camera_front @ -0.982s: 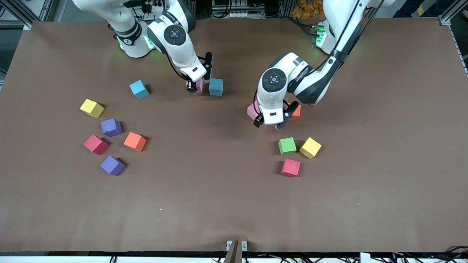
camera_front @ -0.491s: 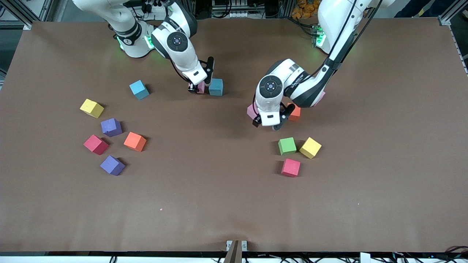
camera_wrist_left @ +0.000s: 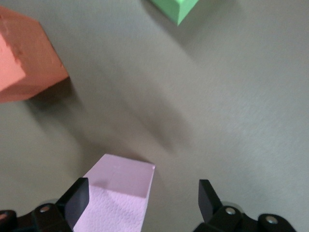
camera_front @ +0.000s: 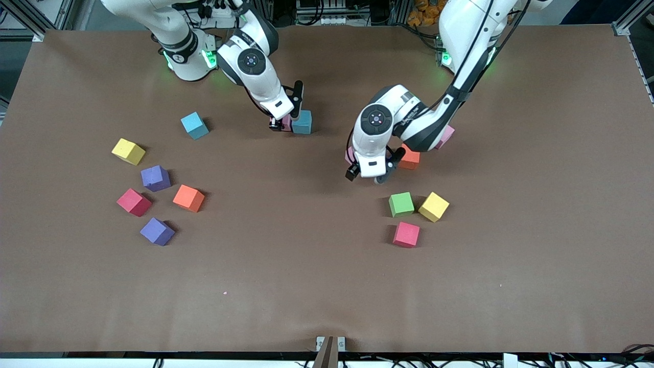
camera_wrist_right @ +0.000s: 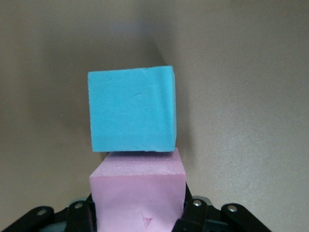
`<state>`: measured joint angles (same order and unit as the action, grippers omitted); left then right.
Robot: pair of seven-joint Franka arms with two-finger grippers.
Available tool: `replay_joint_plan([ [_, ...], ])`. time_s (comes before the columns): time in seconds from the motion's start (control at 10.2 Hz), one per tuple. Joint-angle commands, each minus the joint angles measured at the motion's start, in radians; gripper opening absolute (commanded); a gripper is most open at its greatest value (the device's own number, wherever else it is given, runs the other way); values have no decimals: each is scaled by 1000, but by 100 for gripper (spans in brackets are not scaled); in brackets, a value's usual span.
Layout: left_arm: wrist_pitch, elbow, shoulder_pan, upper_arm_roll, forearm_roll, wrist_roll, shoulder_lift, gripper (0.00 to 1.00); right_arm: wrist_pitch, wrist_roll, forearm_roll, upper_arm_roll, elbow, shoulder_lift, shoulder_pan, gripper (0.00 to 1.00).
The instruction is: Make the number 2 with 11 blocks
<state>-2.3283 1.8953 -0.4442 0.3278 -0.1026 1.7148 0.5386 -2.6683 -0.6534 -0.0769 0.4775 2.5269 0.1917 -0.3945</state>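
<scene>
My right hand (camera_wrist_right: 140, 212) grips a pink cube (camera_wrist_right: 137, 193) on the desk (camera_front: 327, 286), touching the blue cube (camera_wrist_right: 131, 108). My left hand (camera_wrist_left: 140, 203) hovers above another pink cube (camera_wrist_left: 118, 195), spread wide. Light, squashy foam: pinch flat sides.

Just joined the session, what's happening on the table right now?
Early in building the 2. The right gripper holds a pink block against a light blue block. The left gripper, fingers open, hovers above another pink block beside an orange block. The remaining cubes lie scattered.
</scene>
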Motion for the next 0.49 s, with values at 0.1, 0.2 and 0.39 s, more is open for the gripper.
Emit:
replay_joint_plan([
  [0.1, -20, 53, -30, 2, -26, 32, -2, 100, -27, 17, 9, 7, 3, 12, -3, 37],
  [0.2, -19, 59, -33, 2, -26, 32, -3, 100, -31, 17, 9, 7, 3, 14, -1, 37],
  [0.39, -5, 59, -30, 2, -26, 23, -25, 100, -39, 17, 12, 7, 3, 26, -1, 37],
])
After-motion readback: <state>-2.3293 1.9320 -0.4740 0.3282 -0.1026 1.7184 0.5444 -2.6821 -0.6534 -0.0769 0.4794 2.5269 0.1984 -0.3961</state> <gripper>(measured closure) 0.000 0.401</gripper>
